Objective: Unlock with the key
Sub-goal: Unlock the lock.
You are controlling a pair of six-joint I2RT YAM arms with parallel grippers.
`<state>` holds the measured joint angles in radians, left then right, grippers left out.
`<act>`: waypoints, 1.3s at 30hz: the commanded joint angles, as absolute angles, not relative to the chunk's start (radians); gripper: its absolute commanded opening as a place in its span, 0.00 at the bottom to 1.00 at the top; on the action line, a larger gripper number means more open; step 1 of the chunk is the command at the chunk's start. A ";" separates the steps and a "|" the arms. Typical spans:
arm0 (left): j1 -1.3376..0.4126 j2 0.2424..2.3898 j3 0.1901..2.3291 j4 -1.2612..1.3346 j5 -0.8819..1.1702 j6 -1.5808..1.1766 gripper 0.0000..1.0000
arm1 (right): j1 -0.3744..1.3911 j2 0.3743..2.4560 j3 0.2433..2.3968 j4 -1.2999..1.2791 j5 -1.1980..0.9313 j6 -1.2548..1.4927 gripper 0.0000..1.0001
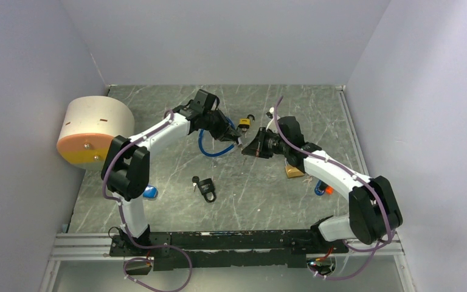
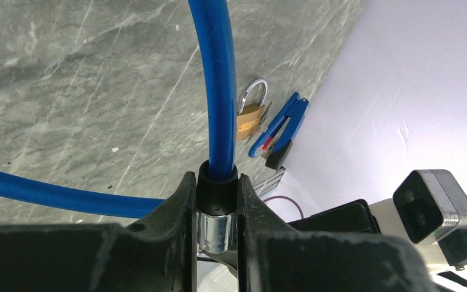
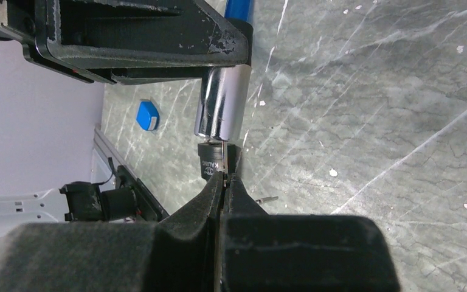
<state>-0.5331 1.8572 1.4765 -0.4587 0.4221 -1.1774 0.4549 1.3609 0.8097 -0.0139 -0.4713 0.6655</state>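
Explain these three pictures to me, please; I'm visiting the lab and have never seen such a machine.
These are two white-and-black robot arms bolted to a grey marbled table. The wide picture looks down from above and behind them. The other two pictures come from a camera on each wrist.

The left gripper is clamped on the chrome end of a blue cable lock. The right gripper pinches a small black-headed key, whose blade meets that chrome end.

Lying loose on the table are a black padlock, a yellow-and-black padlock, a brass padlock and a small blue block.
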 commanded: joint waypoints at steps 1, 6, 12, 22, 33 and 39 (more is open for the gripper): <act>-0.529 1.792 1.467 -0.436 0.464 -1.197 0.03 | 0.447 1.370 0.869 0.007 -0.427 0.693 0.00; -0.530 1.786 1.464 -0.436 0.470 -1.190 0.03 | 0.444 1.385 0.896 -0.028 -0.426 0.750 0.00; -0.531 1.761 1.429 -0.409 0.488 -1.199 0.03 | 0.408 1.435 0.939 -0.074 -0.467 0.862 0.00; -0.531 1.718 1.384 -0.372 0.513 -1.222 0.03 | 0.382 1.516 1.016 -0.061 -0.520 0.846 0.00; -0.516 1.672 1.325 -0.274 0.430 -1.249 0.03 | 0.383 1.236 0.754 0.179 -0.590 0.792 0.52; -0.512 1.674 1.339 -0.295 0.427 -1.239 0.02 | 0.392 1.221 0.747 0.184 -0.621 0.769 0.52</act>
<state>-0.5182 1.7172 1.3289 -0.3435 0.4206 -1.2278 0.3843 1.2198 0.7380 0.1299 -0.5953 0.8097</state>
